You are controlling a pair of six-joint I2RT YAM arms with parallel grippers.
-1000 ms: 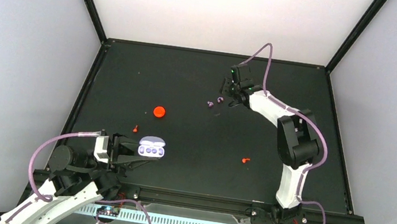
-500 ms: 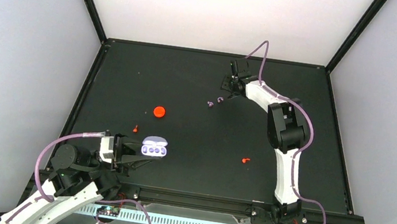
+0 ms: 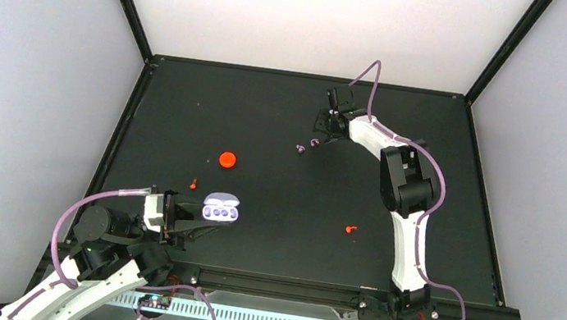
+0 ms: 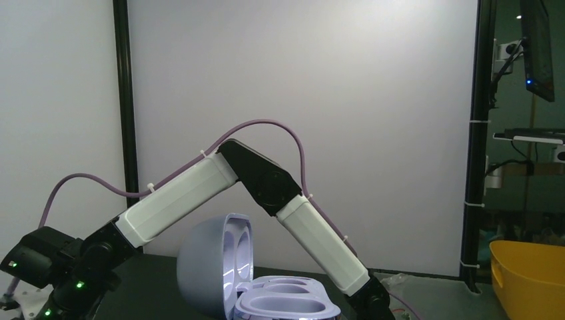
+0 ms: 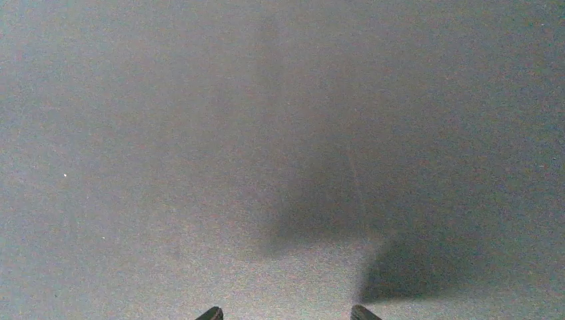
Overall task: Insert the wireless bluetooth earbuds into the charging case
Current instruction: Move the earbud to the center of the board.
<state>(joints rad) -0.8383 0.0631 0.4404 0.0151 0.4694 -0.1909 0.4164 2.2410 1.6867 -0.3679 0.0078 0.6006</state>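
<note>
The charging case [image 3: 220, 209], pale lavender, is open with its lid upright and both wells empty. My left gripper [image 3: 204, 218] is shut on it just above the table's near left. In the left wrist view the case [image 4: 280, 303] fills the bottom edge and my fingers are hidden. Two tiny purple earbuds [image 3: 300, 149] [image 3: 315, 142] lie side by side on the black table at the far middle. My right gripper [image 3: 325, 123] hangs just right of and beyond them, pointing down. Its jaws are open, and the fingertips [image 5: 213, 313] show only bare mat between them.
A round red cap [image 3: 226, 159] lies left of centre. Small red bits lie near the case [image 3: 193, 185] and at the near right [image 3: 350, 229]. Black frame rails [image 3: 124, 118] edge the table. A yellow bin [image 4: 530, 277] stands beyond the table.
My right arm stretched farther out, carrying its gripper up and left to beside the earbuds, and its jaws narrowed a little. The left gripper and case barely moved.
</note>
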